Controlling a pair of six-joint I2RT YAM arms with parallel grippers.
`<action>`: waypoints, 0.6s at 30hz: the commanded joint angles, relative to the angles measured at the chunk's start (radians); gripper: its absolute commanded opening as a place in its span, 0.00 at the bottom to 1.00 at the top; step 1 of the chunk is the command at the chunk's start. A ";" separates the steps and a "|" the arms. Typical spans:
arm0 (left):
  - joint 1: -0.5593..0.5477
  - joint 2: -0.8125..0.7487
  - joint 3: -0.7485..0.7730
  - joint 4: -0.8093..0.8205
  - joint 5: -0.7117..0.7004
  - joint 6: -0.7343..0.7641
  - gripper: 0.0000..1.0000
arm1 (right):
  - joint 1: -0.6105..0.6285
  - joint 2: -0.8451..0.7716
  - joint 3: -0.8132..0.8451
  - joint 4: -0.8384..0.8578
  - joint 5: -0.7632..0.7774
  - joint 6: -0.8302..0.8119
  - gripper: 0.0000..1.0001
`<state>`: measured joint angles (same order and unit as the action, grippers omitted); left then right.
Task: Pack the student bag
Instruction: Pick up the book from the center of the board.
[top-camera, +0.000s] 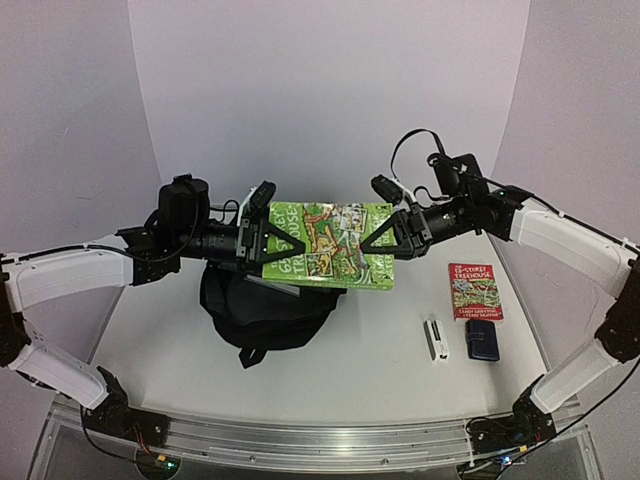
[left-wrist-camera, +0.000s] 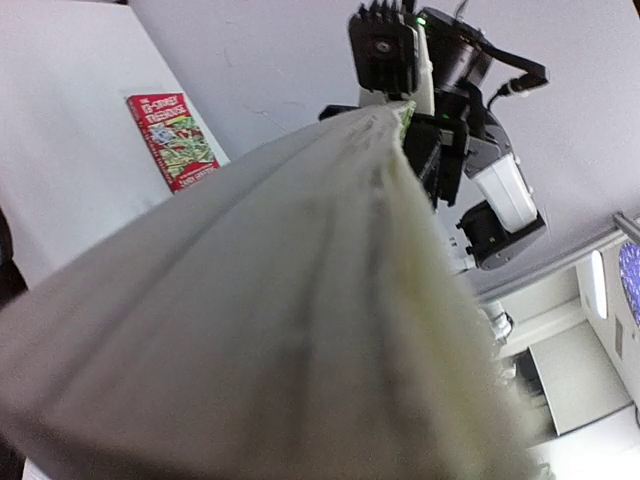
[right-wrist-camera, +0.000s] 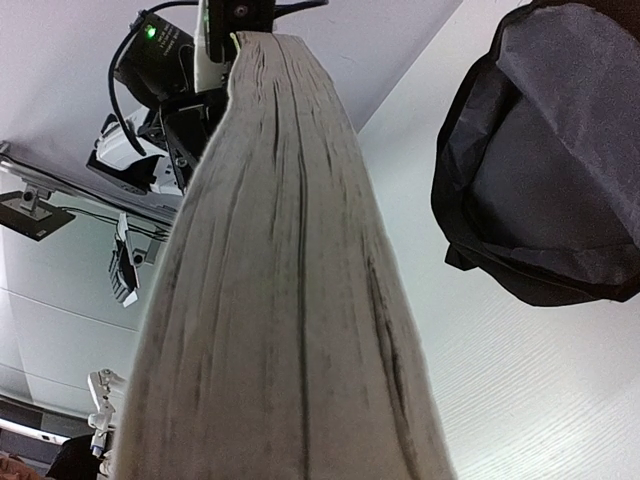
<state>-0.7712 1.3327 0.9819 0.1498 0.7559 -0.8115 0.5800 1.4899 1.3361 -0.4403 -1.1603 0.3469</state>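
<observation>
A green book (top-camera: 330, 245) hangs level in the air above the student bag (top-camera: 265, 315), a black backpack lying on the table. My right gripper (top-camera: 378, 240) is shut on the book's right edge. My left gripper (top-camera: 268, 240) straddles the left edge; I cannot tell whether its fingers press on the cover. The book's page edge (left-wrist-camera: 270, 330) fills the left wrist view and hides the fingers. In the right wrist view the page edge (right-wrist-camera: 280, 300) also fills the frame, with the student bag (right-wrist-camera: 560, 170) at the upper right, its mouth showing grey lining.
A red book (top-camera: 474, 291) lies flat on the table at the right, also seen in the left wrist view (left-wrist-camera: 172, 140). In front of it sit a small white object (top-camera: 434, 340) and a dark-blue case (top-camera: 484, 341). A curved white backdrop encloses the table.
</observation>
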 joint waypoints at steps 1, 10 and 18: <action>0.003 0.031 -0.035 0.234 0.071 -0.118 0.35 | 0.011 -0.028 0.025 0.064 -0.089 -0.031 0.00; 0.020 -0.104 -0.146 0.162 -0.216 -0.156 0.00 | 0.015 0.113 0.239 -0.187 0.365 -0.230 0.81; 0.085 -0.348 -0.282 0.039 -0.555 -0.253 0.00 | -0.036 0.379 0.493 -0.219 0.609 -0.168 0.90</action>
<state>-0.7114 1.1121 0.7217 0.1821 0.4191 -1.0085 0.5757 1.7574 1.7251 -0.6441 -0.7231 0.1542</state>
